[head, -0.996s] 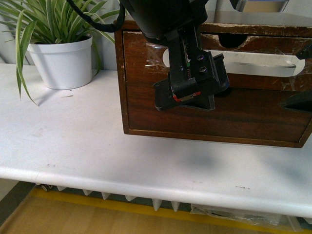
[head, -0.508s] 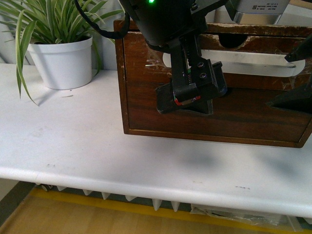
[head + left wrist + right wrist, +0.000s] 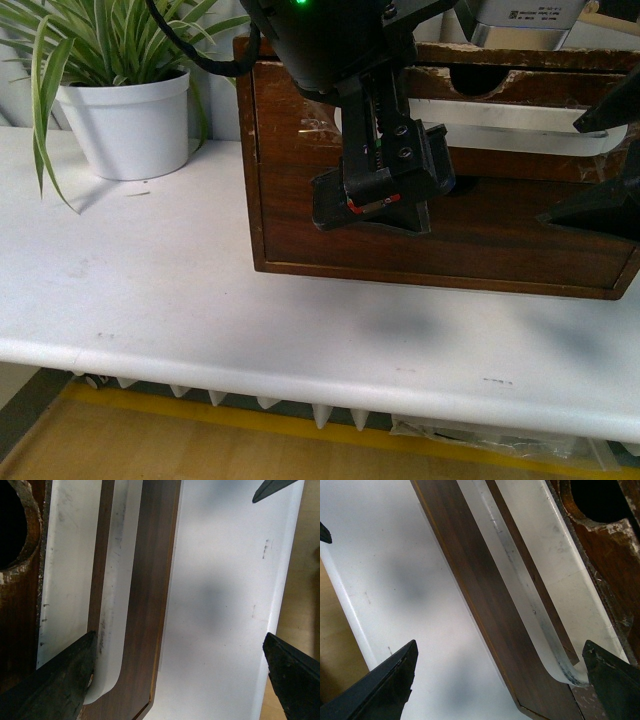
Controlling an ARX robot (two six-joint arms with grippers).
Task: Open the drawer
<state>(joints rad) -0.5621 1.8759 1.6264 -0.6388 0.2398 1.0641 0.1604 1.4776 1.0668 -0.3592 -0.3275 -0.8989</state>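
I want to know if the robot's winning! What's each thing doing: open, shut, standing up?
drawer: looks shut, front level with its frame.
bar handle: not gripped.
left gripper: open wide.
right gripper: open wide.
potted plant: upright.

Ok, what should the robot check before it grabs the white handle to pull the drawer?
1. Left gripper open: ok.
2. Right gripper open: ok.
3. Handle between a gripper's fingers: cannot tell; in each wrist view its end sits close by one finger.
4. Handle gripped: not ok, neither gripper holds it.
5. Plant pot out of the way of the drawer: ok, it stands off to the side.
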